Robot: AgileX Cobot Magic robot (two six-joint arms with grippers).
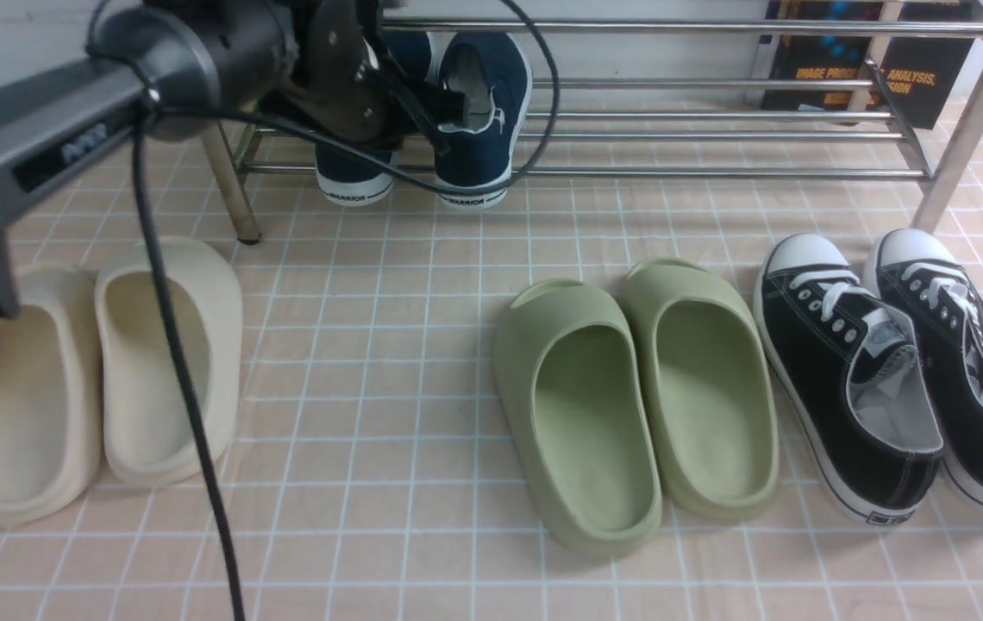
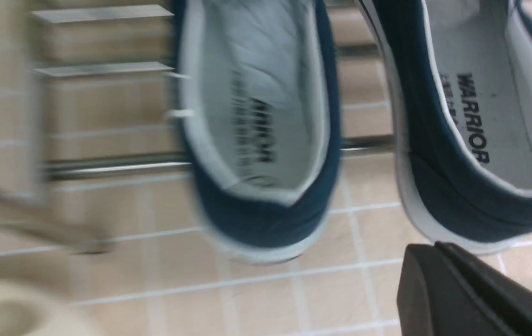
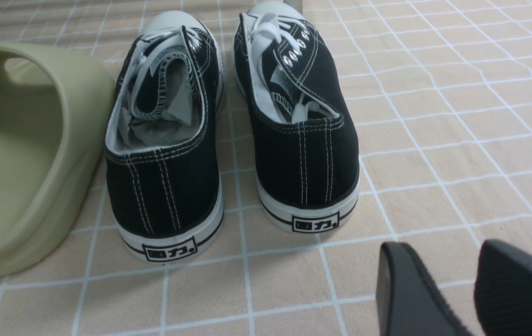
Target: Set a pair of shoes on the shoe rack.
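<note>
Left pincer (image 2: 438,266) was closed on nothing beside light, floppy navy-blue canvas sneakers (image 1: 478,147), best pinched at the heel collar.

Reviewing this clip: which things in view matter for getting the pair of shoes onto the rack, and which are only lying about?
Part of the job:
- navy slip-on shoes, resting on the lower bars
- chrome shoe rack

Just lying about:
- cream slides
- green slides
- black lace-up sneakers
- book behind the rack

Left tool (image 2: 438,254) closed, right tool (image 3: 443,254) parted.
</note>
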